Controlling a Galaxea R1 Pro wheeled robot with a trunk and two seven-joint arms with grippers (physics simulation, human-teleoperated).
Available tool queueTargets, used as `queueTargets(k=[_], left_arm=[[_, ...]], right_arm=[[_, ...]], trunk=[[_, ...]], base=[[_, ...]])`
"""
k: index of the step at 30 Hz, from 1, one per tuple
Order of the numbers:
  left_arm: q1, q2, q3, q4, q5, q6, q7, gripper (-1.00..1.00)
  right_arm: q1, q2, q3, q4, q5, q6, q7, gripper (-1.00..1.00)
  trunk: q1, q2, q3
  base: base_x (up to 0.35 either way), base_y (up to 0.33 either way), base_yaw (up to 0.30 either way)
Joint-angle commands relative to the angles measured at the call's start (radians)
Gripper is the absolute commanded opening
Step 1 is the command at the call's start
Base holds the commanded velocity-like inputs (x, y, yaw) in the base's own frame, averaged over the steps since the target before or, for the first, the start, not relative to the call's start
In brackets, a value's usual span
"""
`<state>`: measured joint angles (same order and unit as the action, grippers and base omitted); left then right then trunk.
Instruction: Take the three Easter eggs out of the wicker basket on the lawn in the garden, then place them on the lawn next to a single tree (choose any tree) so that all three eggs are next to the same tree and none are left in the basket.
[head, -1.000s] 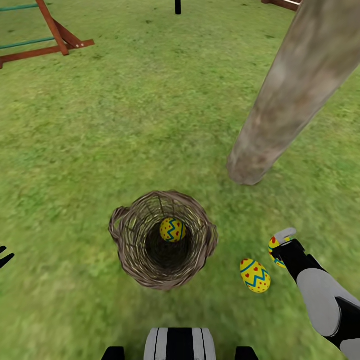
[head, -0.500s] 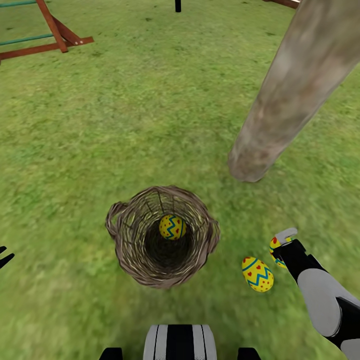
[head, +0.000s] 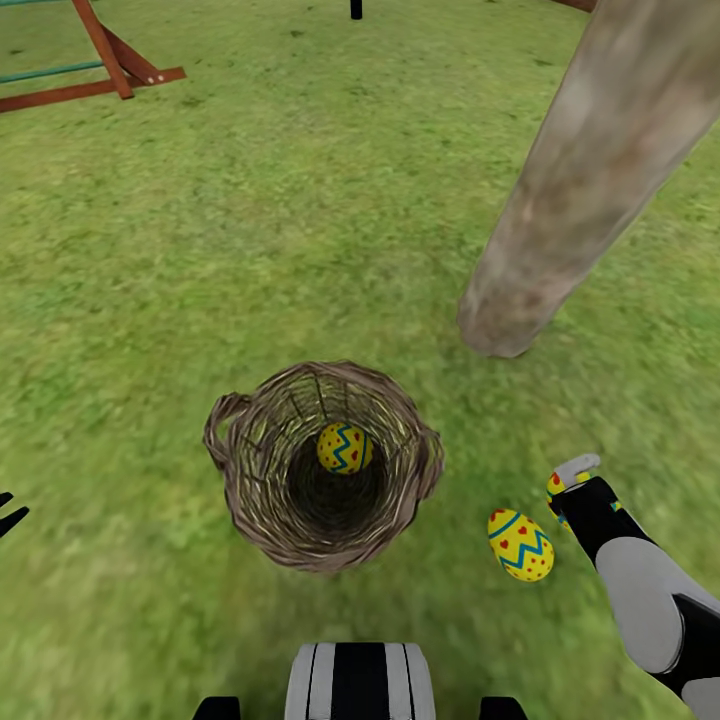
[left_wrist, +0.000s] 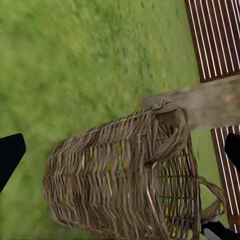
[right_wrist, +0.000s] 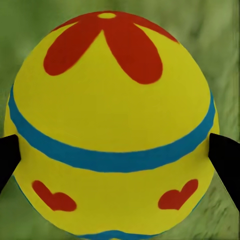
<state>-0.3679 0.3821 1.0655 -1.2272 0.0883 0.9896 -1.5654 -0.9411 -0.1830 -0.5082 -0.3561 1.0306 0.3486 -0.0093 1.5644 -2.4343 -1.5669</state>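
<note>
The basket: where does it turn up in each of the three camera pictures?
Head view: the basket stands low and centre on the grass, one egg inside.
Left wrist view: it takes up the lower middle, seen from the side.
Right wrist view: not in it; an egg sits between the right gripper's fingertips.
Shared landmark: the tree trunk, seen behind the basket in the left wrist view.
</note>
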Motion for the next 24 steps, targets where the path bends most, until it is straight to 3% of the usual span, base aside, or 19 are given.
queueTargets(k=[1, 9, 22, 23, 24], left_arm=[[-0.001, 0.0, 0.001, 0.0, -0.002, 0.011, -0.005, 1.0], [-0.001, 0.0, 0.0, 0.001, -0.002, 0.011, -0.005, 1.0], [0.0, -0.002, 0.001, 0.003, -0.002, 0.009, -0.005, 1.0], [0.0, -0.002, 0.003, 0.004, -0.002, 0.009, -0.005, 1.0], [0.0, -0.002, 0.006, 0.004, -0.002, 0.009, -0.005, 1.0]], right_arm=[[-0.001, 0.0, -0.004, 0.0, 0.003, 0.001, -0.002, -1.0], [-0.001, 0.0, -0.004, 0.0, 0.009, 0.001, -0.002, -1.0], [-0.001, 0.005, -0.003, 0.0, 0.017, -0.001, 0.002, -1.0], [-0.001, 0.005, -0.003, 0.0, 0.017, -0.001, 0.001, 1.0], [-0.001, 0.005, -0.003, 0.0, 0.019, -0.001, -0.001, 1.0]], trunk=[[0.004, -0.007, -0.004], [0.034, -0.063, -0.029], [0.04, -0.068, -0.071], [0.04, -0.068, -0.071], [0.04, -0.068, -0.071]], base=[[0.0, 0.0, 0.0], [0.0, 0.0, 0.0], [0.0, 0.0, 0.0], [0.0, 0.0, 0.0], [0.0, 0.0, 0.0]])
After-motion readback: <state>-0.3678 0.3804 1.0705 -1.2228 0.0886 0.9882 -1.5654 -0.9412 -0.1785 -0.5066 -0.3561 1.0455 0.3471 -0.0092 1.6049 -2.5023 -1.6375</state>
